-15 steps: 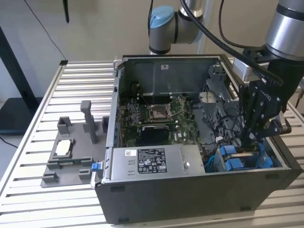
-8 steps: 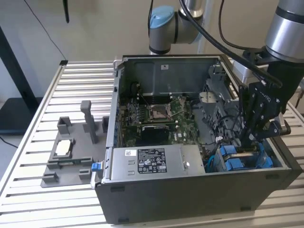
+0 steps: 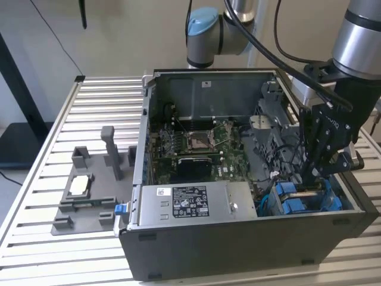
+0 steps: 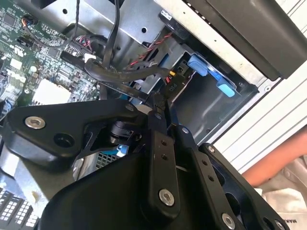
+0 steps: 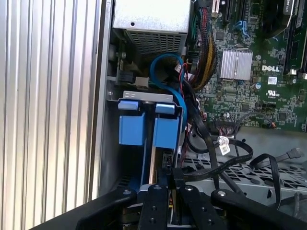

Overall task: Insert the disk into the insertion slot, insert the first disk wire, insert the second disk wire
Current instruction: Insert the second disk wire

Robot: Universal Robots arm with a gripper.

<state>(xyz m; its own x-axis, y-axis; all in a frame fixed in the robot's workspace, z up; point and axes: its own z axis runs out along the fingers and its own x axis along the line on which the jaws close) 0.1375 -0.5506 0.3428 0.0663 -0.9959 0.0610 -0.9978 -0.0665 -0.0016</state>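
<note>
**Gripper Down in the Drive Cage**

Starting at the left of the exterior view, a grey fixture plate [image 3: 83,199] lies on the slatted metal table [image 3: 53,137], holding 1 tall post and several low brackets. To its right stands the open dark grey computer case [image 3: 238,244]. A silver power-supply box [image 3: 193,202] with a label sits along the case's lower middle, and the green motherboard [image 3: 202,143] lies above it in the frame.

Further right, at the lower right of the case, the insertion slot [image 3: 306,199] shows as a grey metal cage with blue plastic parts. The arm's black gripper [image 3: 312,176] reaches down into the case just above this cage, among dark cables.

In the first wrist view, the blue carrier of the disk [image 5: 151,127] stands on edge in the cage at the centre left of the frame, its 2 blue tabs side by side near a metal lip. A blue cable [image 5: 175,81] loops above it toward the power-supply box. The gripper [image 5: 171,184] points at the carrier's near end, with its fingers drawn close together on a thin black wire [image 5: 211,167] that runs off to the right.

In the second wrist view, the gripper [image 4: 160,103] pinches that wire's black connector [image 4: 171,86] right at the mouth of the cage, left of 2 blue tabs [image 4: 211,74].
</note>
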